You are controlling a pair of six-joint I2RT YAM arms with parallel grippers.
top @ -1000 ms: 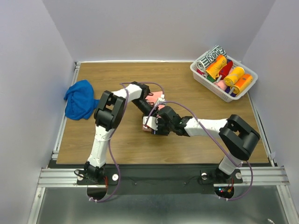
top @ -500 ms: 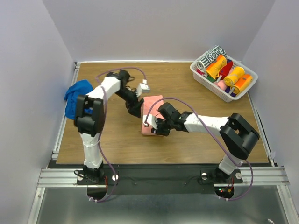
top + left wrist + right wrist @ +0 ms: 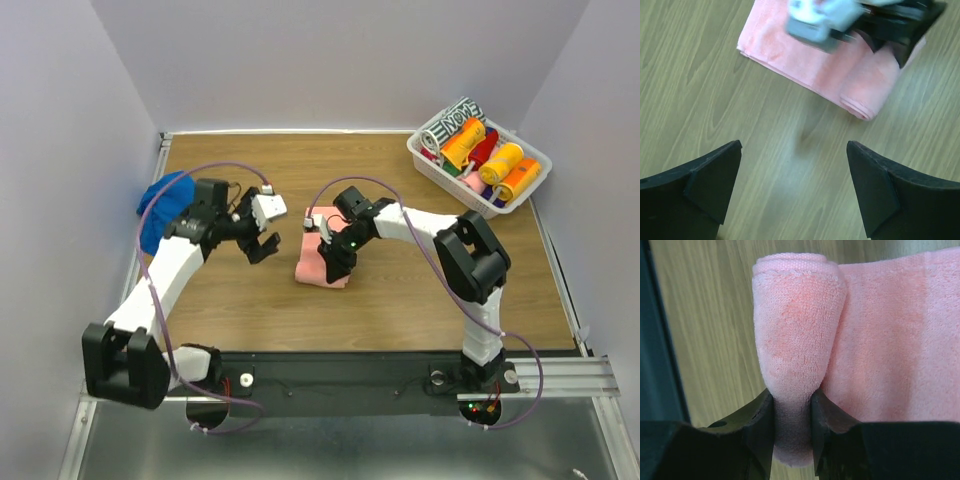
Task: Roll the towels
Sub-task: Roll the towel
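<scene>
The right jaws are squeezing the rolled end of the pink towel [image 3: 795, 330], lying mid-frame on the worktop [image 3: 400, 300]. The left jaws are hanging wide open beside it. The blue towel [image 3: 160, 215] is lying far left. Rolling slowly and straight should be keeping it tight.
</scene>
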